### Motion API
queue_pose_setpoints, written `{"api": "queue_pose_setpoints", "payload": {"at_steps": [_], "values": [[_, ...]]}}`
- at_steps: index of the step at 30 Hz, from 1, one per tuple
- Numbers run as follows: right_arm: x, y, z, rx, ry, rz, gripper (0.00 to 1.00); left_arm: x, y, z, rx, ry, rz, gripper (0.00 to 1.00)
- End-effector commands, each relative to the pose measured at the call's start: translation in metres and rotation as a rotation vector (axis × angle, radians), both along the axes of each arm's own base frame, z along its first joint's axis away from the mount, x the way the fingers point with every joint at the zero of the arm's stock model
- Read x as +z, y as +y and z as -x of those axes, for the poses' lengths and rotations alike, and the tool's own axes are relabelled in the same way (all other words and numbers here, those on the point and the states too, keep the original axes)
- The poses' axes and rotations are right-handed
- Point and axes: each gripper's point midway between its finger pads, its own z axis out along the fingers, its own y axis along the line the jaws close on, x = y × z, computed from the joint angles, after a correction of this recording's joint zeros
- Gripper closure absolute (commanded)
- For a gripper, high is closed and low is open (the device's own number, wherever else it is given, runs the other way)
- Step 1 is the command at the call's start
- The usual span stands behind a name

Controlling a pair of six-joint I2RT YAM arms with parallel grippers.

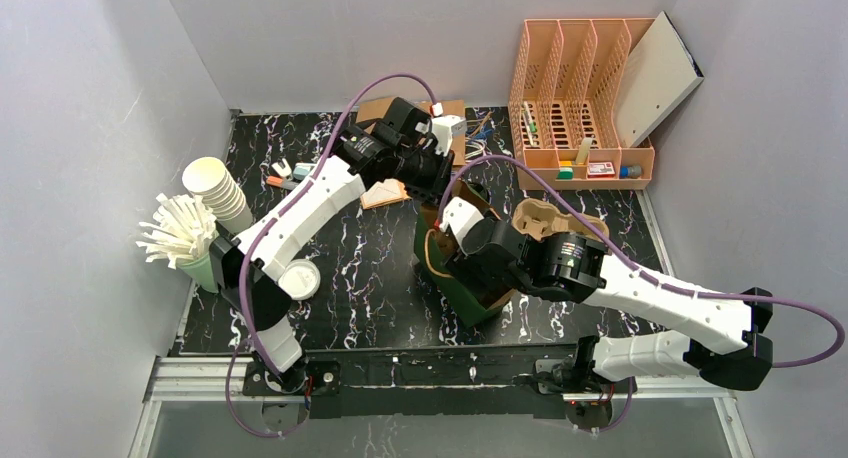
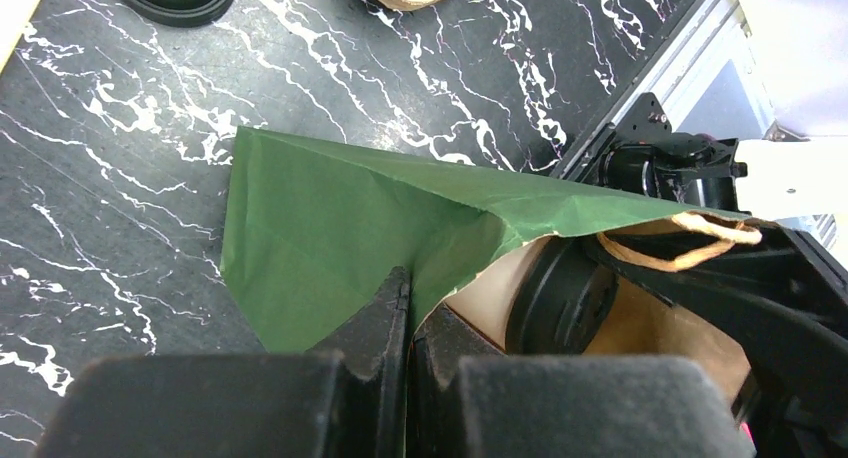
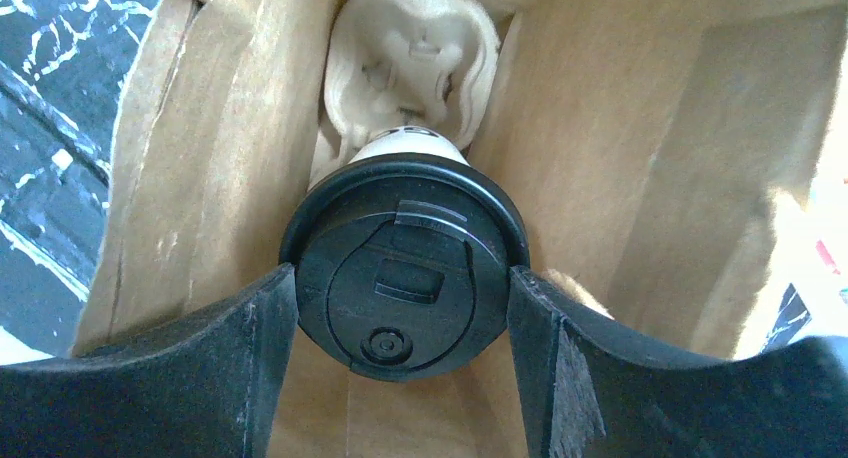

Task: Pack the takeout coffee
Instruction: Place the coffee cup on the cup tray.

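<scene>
Our left end effector (image 2: 410,303) pinches the green bag (image 2: 320,228) at its rim; our right end effector (image 3: 403,308) clamps the lidded cup (image 3: 400,248) inside it.

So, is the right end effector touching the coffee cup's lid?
Touching. The right wrist view shows the right end effector with both fingers pressed against the black lid at its rim, no gap, inside the paper bag.

between the right jaws the black lid (image 3: 404,268) fills the whole gap, touching both. the walls of the bag (image 3: 620,128) stand just outside each jaw, leaving little room to spread. beyond the lid, ahead of the jaws, the pulp carrier (image 3: 410,58) blocks the bag floor. the left jaws pinch the bag rim; beside them the bare tabletop (image 2: 120,128) lies open.
</scene>
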Motion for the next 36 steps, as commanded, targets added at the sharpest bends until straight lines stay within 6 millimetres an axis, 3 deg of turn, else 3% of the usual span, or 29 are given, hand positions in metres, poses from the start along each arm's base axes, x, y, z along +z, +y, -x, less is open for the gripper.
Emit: {"api": "queue_pose_setpoints", "payload": {"at_steps": [1,8,20,30,36], "values": [[-0.008,-0.006,0.004,-0.02,0.016,-0.008,0.75,0.045,0.006,0.002,0.022,-0.158,0.085,1.0],[-0.025,0.002,-0.01,0.019,-0.056,0.059,0.76,0.06,0.008,-0.009,0.037,-0.301,0.08,1.0],[-0.038,0.009,-0.033,0.07,-0.208,0.092,0.79,0.042,-0.003,0.008,-0.065,-0.227,0.079,1.0],[-0.044,0.008,-0.052,0.039,-0.201,0.078,0.78,0.035,-0.004,0.022,-0.113,-0.17,0.077,1.0],[-0.053,0.0,-0.051,0.041,-0.139,0.064,0.78,0.036,-0.004,0.025,-0.119,-0.17,0.075,1.0]]}}
